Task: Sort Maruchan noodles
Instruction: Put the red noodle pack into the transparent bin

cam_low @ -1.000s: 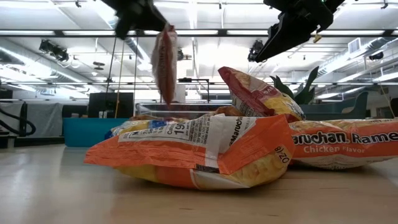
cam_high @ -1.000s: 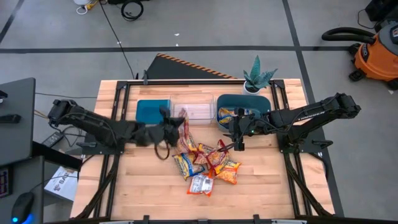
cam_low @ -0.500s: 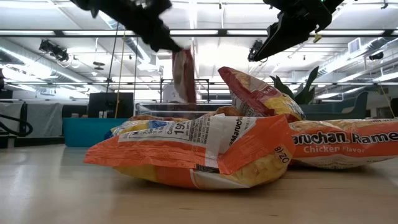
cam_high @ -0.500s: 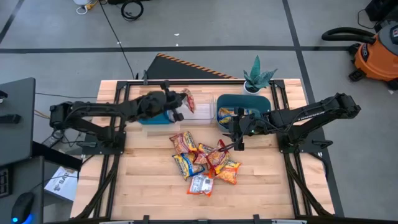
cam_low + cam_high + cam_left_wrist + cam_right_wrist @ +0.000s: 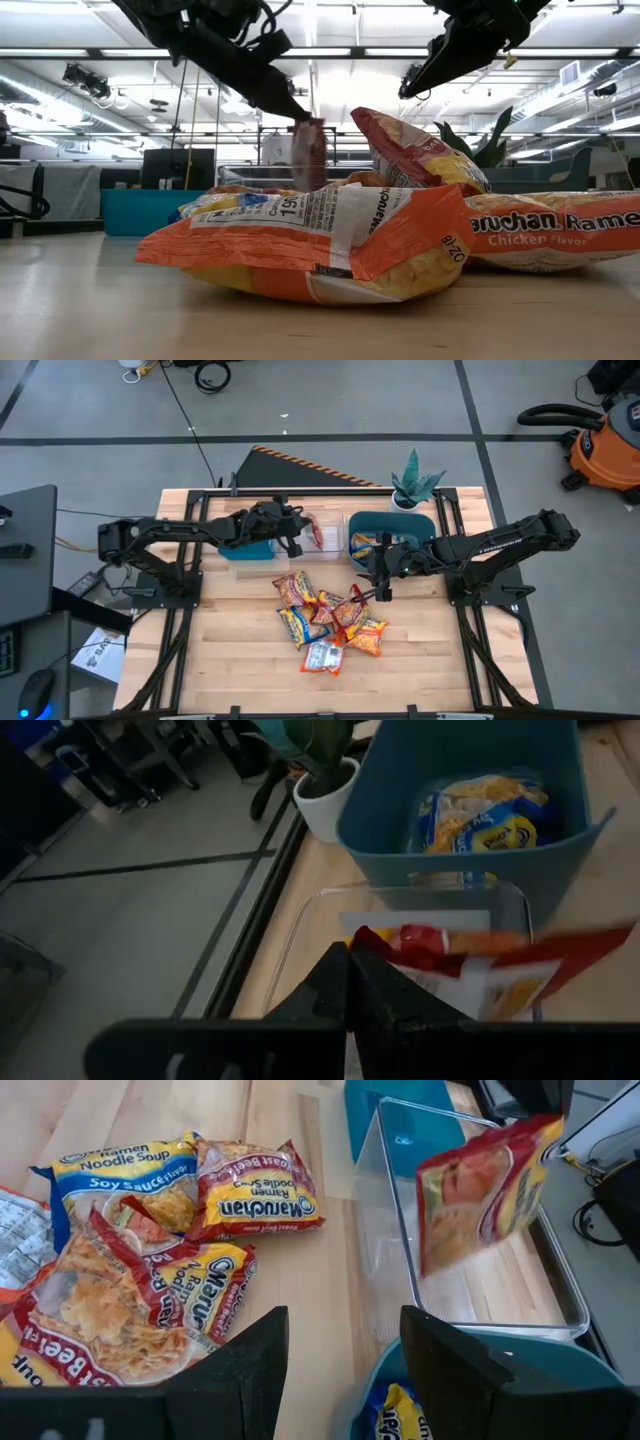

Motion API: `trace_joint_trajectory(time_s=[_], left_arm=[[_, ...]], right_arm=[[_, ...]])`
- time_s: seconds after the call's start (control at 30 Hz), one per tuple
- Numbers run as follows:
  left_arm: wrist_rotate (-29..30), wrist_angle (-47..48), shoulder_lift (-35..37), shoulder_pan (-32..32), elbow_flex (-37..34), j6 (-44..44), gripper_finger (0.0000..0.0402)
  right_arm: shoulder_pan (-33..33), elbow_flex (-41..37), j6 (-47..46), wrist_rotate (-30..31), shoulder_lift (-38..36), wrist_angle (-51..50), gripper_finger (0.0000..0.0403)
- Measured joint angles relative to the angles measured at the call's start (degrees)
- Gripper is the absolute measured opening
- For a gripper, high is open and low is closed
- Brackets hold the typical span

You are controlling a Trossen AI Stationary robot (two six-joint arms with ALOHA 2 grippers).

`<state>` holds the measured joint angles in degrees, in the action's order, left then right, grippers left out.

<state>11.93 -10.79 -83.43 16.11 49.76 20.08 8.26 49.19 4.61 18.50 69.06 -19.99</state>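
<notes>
My left gripper [image 5: 296,536] is shut on a red-orange Maruchan packet [image 5: 315,532] above the clear bin [image 5: 322,550]; the same packet [image 5: 480,1185] shows in the right wrist view. My right gripper [image 5: 381,592] hovers open beside the pile's right edge, touching nothing. Several more packets [image 5: 325,622] lie in a loose heap mid-table, among them a yellow-blue soy sauce one [image 5: 130,1175] and a red beef one [image 5: 250,1192]. Yellow-blue packets [image 5: 480,815] lie inside the right teal bin [image 5: 392,520]. My left gripper holds the red-orange packet by its upper end [image 5: 304,126], pinched between the two shut fingers. The fingers come slanting down from the table's left. The packet hangs below them, nearly upright and lifted clear, over the clear bin [image 5: 300,925].
Three bins stand in a row at the far side: a small teal bin [image 5: 243,540] on the left, the clear one, the larger teal one. A potted plant [image 5: 412,485] stands behind the right bin. Bare wood lies near and left of the heap.
My left gripper has carried the red-orange packet from beside the heap toward the far edge and to the right, then lowered it over the clear bin, staying shut on it. The packet swung as it travelled.
</notes>
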Motion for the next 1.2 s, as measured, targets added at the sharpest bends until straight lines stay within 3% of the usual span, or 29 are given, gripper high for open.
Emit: trace_joint_trajectory(time_s=[0.13, 0.43, 0.63, 1.03, 1.2], left_arm=[[-0.28, 0.26, -1.88, -0.71, 0.03, 0.06, 0.0011], [1.89, 22.98, -1.56, -1.44, 0.03, 1.72, 0.0011], [2.89, 28.96, -1.57, -1.68, 0.02, 1.29, 0.0015], [9.39, 30.14, -1.56, -4.15, 0.35, 1.12, 0.0121], [8.85, 33.71, -0.5, -5.51, 4.29, 1.08, 0.0149]], right_arm=[[-0.18, 0.0, -0.18, -0.21, 0.0, 0.16, 0.0199], [-0.2, 0.0, -0.06, -0.57, 0.0, -0.15, 0.0199], [-0.2, 0.0, -0.31, -0.59, 0.0, -0.17, 0.0199], [-0.21, 0.0, -0.55, -0.61, 0.0, -0.19, 0.0199], [-0.21, 0.0, -0.57, -0.61, 0.0, -0.24, 0.0199]])
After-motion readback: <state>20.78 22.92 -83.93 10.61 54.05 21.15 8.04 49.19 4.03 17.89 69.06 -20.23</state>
